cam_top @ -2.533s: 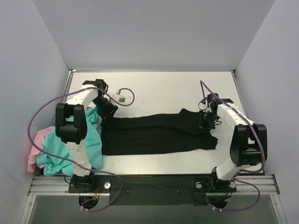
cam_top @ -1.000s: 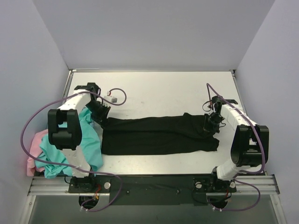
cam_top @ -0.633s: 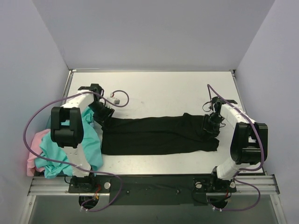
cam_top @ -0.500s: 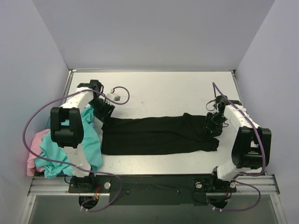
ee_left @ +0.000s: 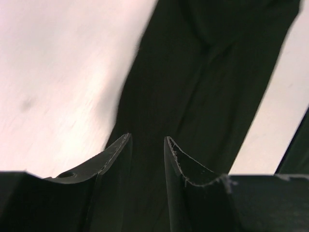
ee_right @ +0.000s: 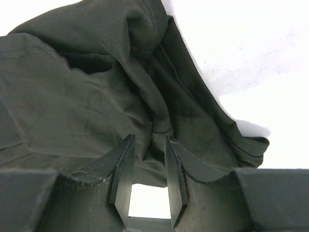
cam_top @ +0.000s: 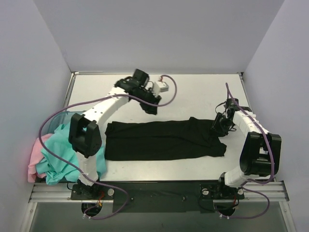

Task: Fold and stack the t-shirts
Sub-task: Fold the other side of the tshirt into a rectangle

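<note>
The black t-shirt lies folded into a long band across the table's middle. My left gripper hovers over the table just behind the band's back edge. In the left wrist view its fingers stand apart with nothing between them, and black cloth lies below. My right gripper is low at the band's bunched right end. In the right wrist view its fingers are apart, tips against a fold of the cloth. Teal t-shirts and a pink one are heaped at the left edge.
The left arm's white links reach diagonally over the table's left half. Purple cables loop from both arms. The enclosure's walls close in the table at the back and on both sides.
My left arm has swung from the black shirt's left end up and right to the table's back middle, empty. My right gripper has stayed at the shirt's right end, shifting slightly.
</note>
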